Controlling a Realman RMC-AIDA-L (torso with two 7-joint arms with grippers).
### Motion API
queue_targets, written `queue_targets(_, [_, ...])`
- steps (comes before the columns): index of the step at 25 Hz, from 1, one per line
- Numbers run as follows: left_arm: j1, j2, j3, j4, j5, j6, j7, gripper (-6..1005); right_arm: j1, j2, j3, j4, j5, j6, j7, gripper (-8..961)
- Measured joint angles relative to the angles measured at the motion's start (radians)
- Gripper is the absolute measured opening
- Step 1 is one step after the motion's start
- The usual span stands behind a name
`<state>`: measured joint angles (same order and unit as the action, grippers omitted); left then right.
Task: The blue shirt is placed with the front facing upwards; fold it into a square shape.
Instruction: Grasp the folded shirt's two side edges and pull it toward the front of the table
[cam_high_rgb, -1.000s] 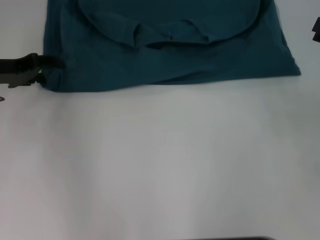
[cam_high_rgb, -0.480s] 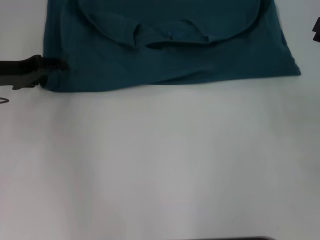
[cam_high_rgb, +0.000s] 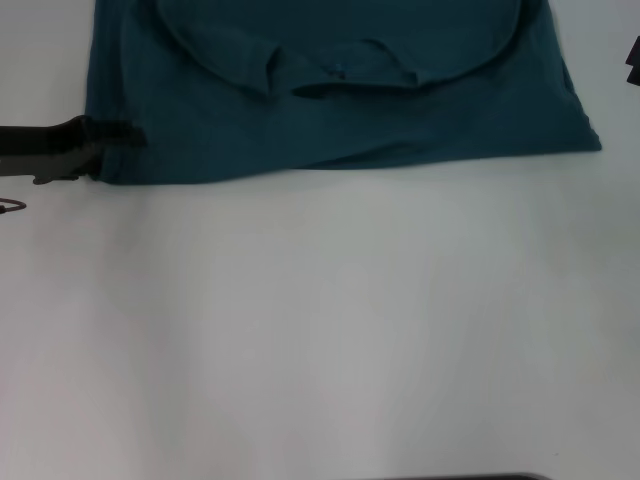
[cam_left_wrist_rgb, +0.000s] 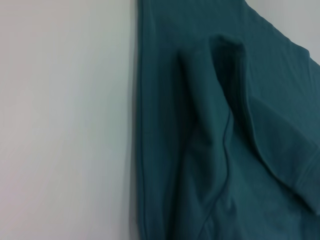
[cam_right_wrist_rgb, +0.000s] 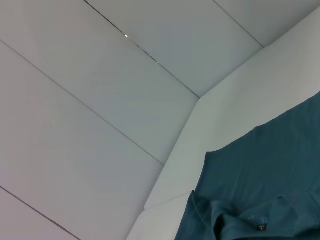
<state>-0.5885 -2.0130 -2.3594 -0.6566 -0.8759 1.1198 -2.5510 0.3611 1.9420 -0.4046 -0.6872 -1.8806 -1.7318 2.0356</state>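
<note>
Left gripper (cam_high_rgb: 128, 133) has slid further in over the near-left corner of the blue shirt (cam_high_rgb: 340, 120) since a second ago, its dark tip still over the cloth. Shirt itself hasn't shifted. It lies flat at the far side of the white bench (cam_high_rgb: 320, 330), already folded over, collar curve and a small tag showing near the top middle. Near hem runs roughly straight, the right corner poking out toward the bench edge. Left arm comes in low from the left side, slanting down toward the bench. The left fingers are open, not clenched on cloth; the left wrist view shows only the shirt (cam_left_wrist_rgb: 215, 140), with a raised ridge of bunched fabric beside the hem seam. Right gripper (cam_high_rgb: 633, 60) is parked at the far right edge, barely in frame, fingers' state can't be told. Right wrist view shows wall panels and the shirt (cam_right_wrist_rgb: 260, 190) from afar.
</note>
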Motion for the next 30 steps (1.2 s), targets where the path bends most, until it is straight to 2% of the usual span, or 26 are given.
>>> queue_targets(15, [-0.028, -0.003, 0.000, 0.012, 0.023, -0.018, 0.000, 781, -0.002, 0.000, 0.000, 0.000, 0.000, 0.000, 0.000, 855])
queue_targets(24, [-0.037, 0.004, 0.000, 0.017, 0.052, -0.017, -0.049, 775, -0.003, 0.000, 0.000, 0.000, 0.000, -0.001, 0.000, 855])
queue_targets(29, [-0.030, -0.015, 0.000, -0.055, 0.094, -0.001, -0.072, 770, -0.005, 0.000, 0.001, 0.000, 0.001, -0.007, 0.000, 855])
queue_targets(30, [-0.031, -0.017, 0.000, -0.057, 0.102, 0.001, -0.073, 733, -0.006, 0.000, 0.002, 0.000, 0.001, -0.008, 0.000, 855])
